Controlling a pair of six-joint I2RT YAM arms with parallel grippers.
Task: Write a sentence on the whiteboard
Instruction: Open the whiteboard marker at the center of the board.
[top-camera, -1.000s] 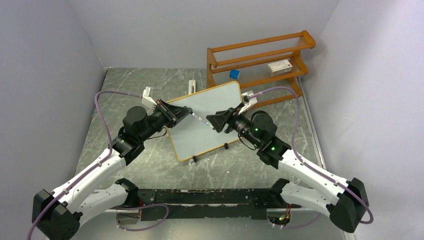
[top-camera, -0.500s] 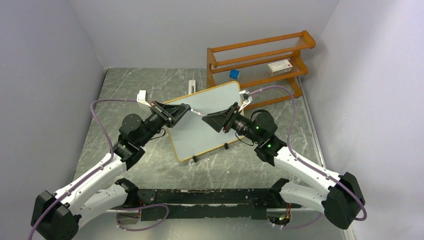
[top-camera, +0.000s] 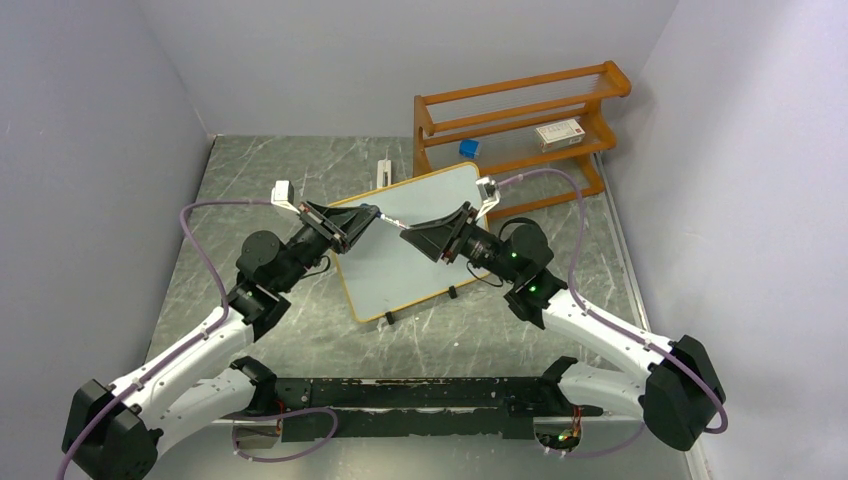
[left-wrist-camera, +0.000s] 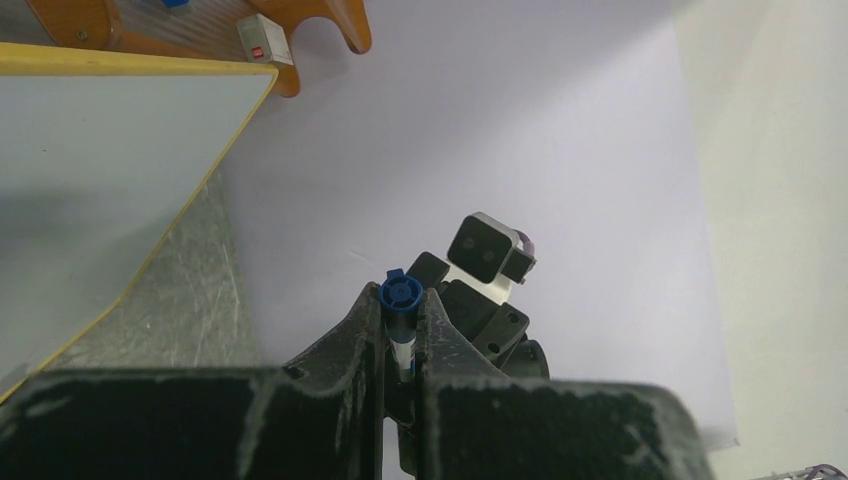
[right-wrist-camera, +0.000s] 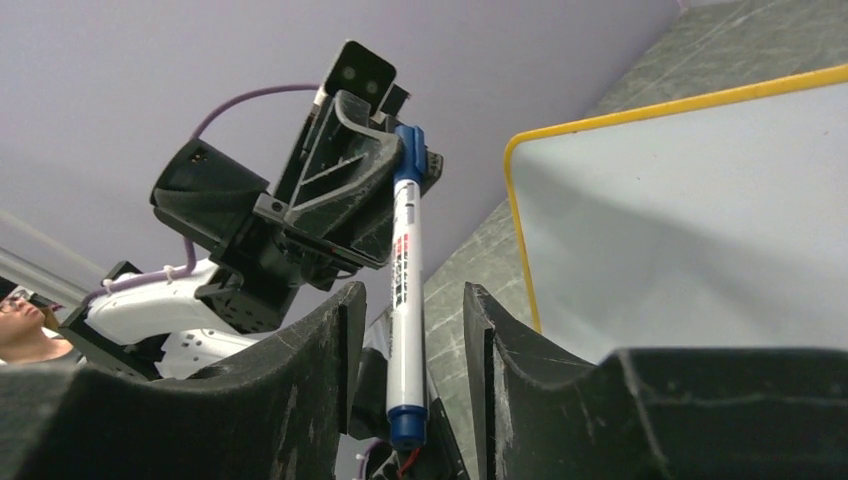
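Blue marker (right-wrist-camera: 405, 290) deeper inside right hand (right-wrist-camera: 408, 300)

The left tool (left-wrist-camera: 400, 318) is pinched tight on a pen (left-wrist-camera: 400, 294) with a blue cap, the other arm's little camera (left-wrist-camera: 487, 250) sits just behind it, and the blank whiteboard (left-wrist-camera: 90, 170) stands on the grey counter (left-wrist-camera: 180, 310) under the orange shelf (left-wrist-camera: 320, 20).
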